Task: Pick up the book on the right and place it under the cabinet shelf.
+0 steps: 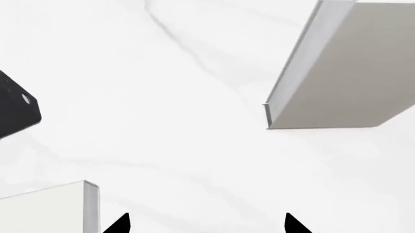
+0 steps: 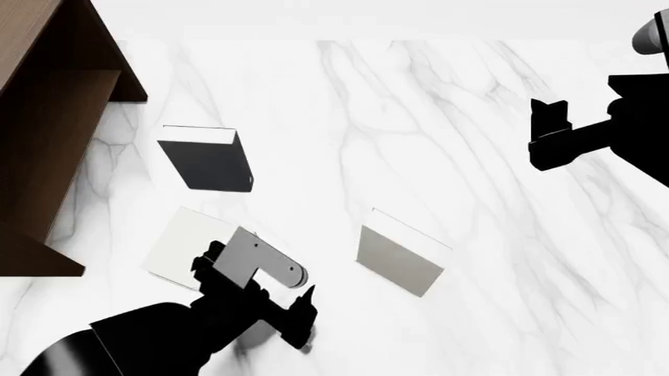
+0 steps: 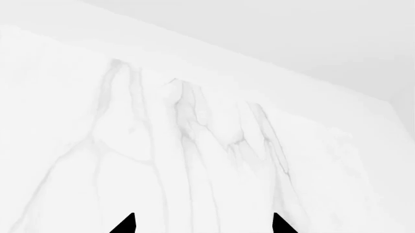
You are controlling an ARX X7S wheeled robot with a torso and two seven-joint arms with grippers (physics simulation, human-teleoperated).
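The off-white book (image 2: 178, 244) lies flat on the marble table, partly hidden behind my left wrist; its corner shows in the left wrist view (image 1: 45, 209). My left gripper (image 2: 282, 321) (image 1: 207, 225) is open and empty, over bare table between this book and a greyer pale book (image 2: 397, 257) (image 1: 353, 73) to its right. The dark brown cabinet (image 2: 47, 157) stands at the far left; its shelf is lost in the dark interior. My right gripper (image 2: 540, 135) (image 3: 202, 225) is open and empty, raised over the table's right side.
A dark charcoal book (image 2: 207, 162) (image 1: 16, 111) lies near the cabinet, beyond the off-white one. The white marble table (image 2: 481, 266) stretches across the view, and its far edge shows in the right wrist view (image 3: 259, 63).
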